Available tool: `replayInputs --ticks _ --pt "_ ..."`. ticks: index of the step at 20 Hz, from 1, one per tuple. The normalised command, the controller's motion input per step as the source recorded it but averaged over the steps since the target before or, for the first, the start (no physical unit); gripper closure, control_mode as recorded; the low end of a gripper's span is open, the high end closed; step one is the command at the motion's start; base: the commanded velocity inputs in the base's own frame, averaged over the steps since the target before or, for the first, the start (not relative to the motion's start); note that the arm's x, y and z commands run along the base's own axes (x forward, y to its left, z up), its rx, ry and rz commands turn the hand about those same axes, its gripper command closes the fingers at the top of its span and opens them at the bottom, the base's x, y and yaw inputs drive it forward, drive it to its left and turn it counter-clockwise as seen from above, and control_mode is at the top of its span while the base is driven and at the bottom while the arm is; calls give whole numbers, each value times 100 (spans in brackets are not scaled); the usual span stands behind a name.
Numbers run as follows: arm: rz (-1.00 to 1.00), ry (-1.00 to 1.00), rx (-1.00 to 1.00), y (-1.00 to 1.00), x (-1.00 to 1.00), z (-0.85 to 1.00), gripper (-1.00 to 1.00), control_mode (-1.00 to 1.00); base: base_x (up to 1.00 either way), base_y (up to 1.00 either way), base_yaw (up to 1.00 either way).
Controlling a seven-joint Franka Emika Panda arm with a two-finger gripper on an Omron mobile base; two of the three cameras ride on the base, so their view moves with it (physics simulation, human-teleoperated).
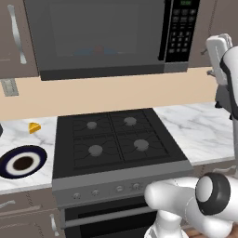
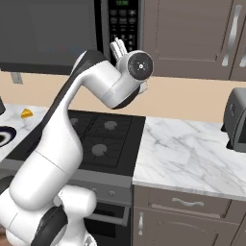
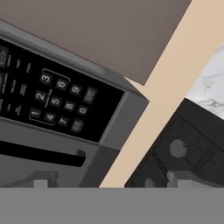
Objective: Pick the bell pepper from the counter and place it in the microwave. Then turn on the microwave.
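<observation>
The fingers (image 3: pixel 109 181) stand wide apart and empty, near the microwave (image 1: pixel 102 37). Its keypad (image 3: pixel 48 98) reads clearly from the hand view. Through the closed door, the left base view shows a faint red shape, seemingly the bell pepper (image 1: pixel 98 49).

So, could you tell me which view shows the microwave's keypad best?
The hand view: the keypad is close, its number keys readable. The left base view shows it small on the microwave; in the right base view the arm partly covers it.
</observation>
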Motion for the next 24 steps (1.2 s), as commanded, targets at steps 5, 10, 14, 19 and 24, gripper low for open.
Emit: replayInputs --ticks 5,10,14,19,24 --pt "0 -1 6 8 1 -3 -100 -100 0 0 0" --pt "0 0 8 2 7 -3 -100 -100 0 0 0" --pt "0 0 10 0 18 -1 -100 -100 0 0 0" --pt "0 0 12 5 3 -3 -100 -100 0 0 0" --pt "0 0 11 2 13 -3 -100 -100 0 0 0"
